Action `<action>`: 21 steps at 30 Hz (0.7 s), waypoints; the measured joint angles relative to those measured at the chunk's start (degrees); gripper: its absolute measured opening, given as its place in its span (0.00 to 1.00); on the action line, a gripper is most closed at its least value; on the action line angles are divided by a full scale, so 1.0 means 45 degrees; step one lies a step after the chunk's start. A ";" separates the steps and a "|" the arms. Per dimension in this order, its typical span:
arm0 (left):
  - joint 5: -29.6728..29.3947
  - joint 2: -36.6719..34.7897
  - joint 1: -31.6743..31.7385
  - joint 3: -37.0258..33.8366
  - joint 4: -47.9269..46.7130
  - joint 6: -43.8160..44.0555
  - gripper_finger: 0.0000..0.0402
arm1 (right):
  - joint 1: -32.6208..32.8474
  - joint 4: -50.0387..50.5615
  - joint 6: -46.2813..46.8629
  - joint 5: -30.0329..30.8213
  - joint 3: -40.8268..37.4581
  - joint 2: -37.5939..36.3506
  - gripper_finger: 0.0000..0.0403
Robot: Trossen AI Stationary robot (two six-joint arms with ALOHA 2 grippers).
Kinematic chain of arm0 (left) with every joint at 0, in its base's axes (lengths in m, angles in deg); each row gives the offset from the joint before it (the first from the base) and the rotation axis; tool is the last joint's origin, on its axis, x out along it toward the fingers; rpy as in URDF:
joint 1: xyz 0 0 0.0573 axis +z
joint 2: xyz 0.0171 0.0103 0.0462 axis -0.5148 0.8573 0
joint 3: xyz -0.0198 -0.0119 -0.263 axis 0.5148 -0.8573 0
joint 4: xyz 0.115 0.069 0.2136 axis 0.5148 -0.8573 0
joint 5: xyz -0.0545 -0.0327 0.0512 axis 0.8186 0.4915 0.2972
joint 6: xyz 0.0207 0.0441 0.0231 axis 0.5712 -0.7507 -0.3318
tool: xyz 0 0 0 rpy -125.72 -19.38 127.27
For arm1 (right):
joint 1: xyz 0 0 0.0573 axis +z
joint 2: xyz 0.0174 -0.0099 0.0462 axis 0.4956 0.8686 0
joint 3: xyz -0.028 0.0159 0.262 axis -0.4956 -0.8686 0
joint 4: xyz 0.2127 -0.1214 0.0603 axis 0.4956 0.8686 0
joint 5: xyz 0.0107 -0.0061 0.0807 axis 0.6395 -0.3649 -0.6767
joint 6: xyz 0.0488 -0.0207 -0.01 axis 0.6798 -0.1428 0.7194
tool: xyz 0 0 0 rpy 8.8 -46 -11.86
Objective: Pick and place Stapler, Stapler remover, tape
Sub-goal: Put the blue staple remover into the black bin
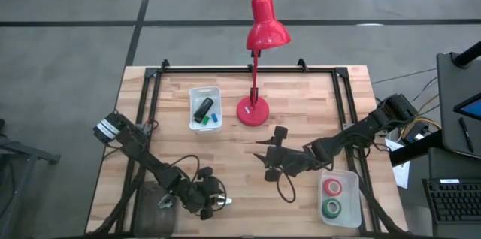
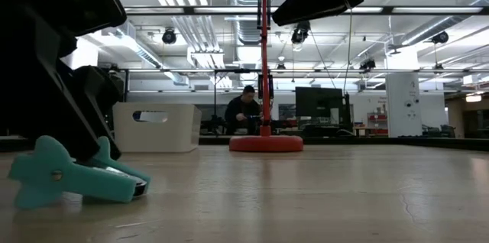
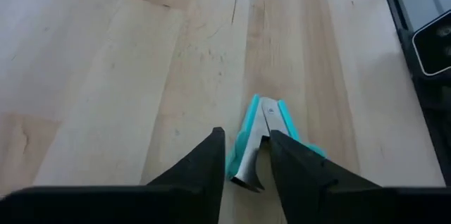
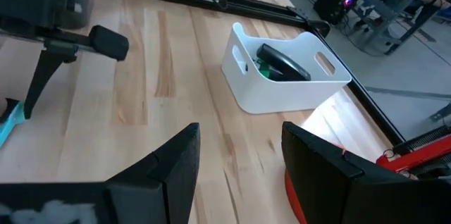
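Note:
The teal stapler remover [image 3: 262,129] lies on the wooden table near its front left, and its steel jaws show between the fingers of my left gripper [image 3: 248,134], which is closing on it; the low view shows the stapler remover [image 2: 76,178] flat on the table. My right gripper [image 4: 239,153] stands open above the table's middle [image 1: 272,156], holding nothing. The black stapler [image 1: 203,107] lies in a white bin [image 1: 194,92] at the back. Red tape [image 1: 332,187] and green tape [image 1: 331,209] lie in a second bin [image 1: 340,173] at the front right. My left gripper is closing on the stapler remover's steel-jaw end [image 3: 248,168] with its two fingers, one on each side. The fingers slant down from the table's left and lie along the tool, whose teal handles reach away from them. The tool rests on the table.
A red desk lamp stands on its base [image 1: 253,111] right of the back bin, which also holds small blue and green blocks [image 1: 213,119]. A black frame rail [image 1: 248,70] runs along the table's far edge and sides. Bare wood lies between the two grippers.

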 joint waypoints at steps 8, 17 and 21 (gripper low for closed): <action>-0.0010 -0.0019 0.0129 -0.0005 -0.0010 -0.0010 0.11 | 0.0000 -0.0128 -0.0041 0.0000 0.0000 -0.0005 0.48; 0.0195 -0.0049 0.0155 -0.0010 0.0043 -0.0243 0.02 | 0.0000 -0.0134 -0.0041 -0.0002 0.0000 -0.0005 0.48; 0.0812 -0.0433 0.0074 0.0018 -0.0114 -0.0283 0.01 | 0.0000 -0.0135 -0.0036 -0.0001 0.0000 -0.0005 0.48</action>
